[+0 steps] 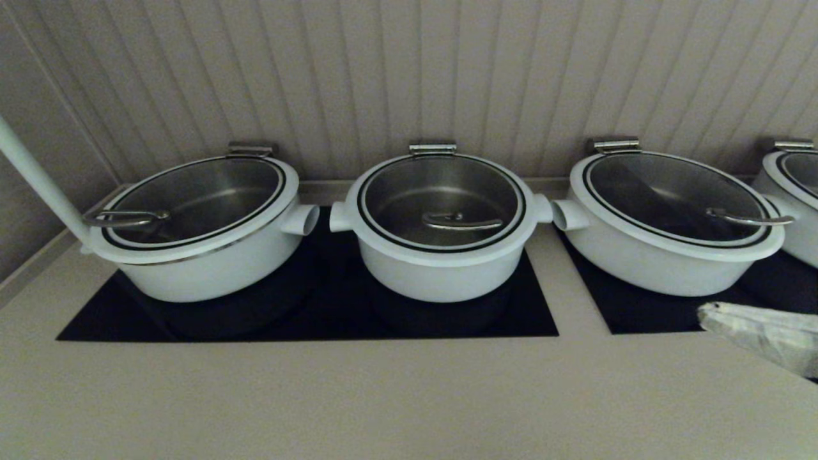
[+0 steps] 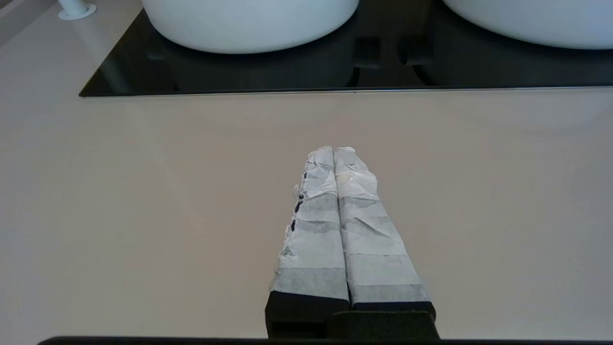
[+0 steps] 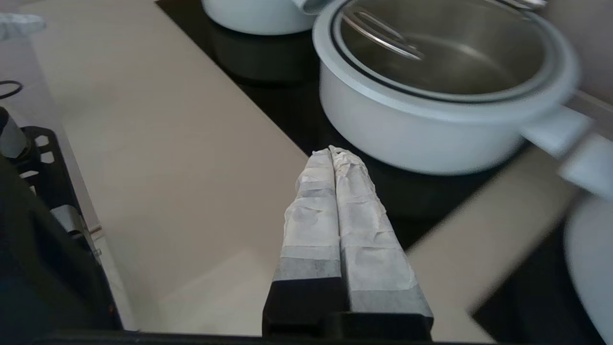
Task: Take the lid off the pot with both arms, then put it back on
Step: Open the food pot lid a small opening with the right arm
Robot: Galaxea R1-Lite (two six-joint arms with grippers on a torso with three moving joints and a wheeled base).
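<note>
Head view: pot [image 1: 441, 255] lid [image 1: 441, 198] on, steel bowl w/ nothing inside.

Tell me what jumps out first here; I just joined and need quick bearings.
A row of white pots with glass lids sits on black cooktops along the panelled wall, the two-stubbed middle pot dead centre, lid closed. The right gripper pokes in at the lower right over the counter, fingers pressed shut. The left gripper, also shut, hangs over bare counter, outside the head view.

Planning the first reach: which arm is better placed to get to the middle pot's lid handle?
Probably right. The right gripper, shut, shows low right in the head view, beside the neighbouring pot. The left gripper, shut, hangs over bare counter, outside that view.
</note>
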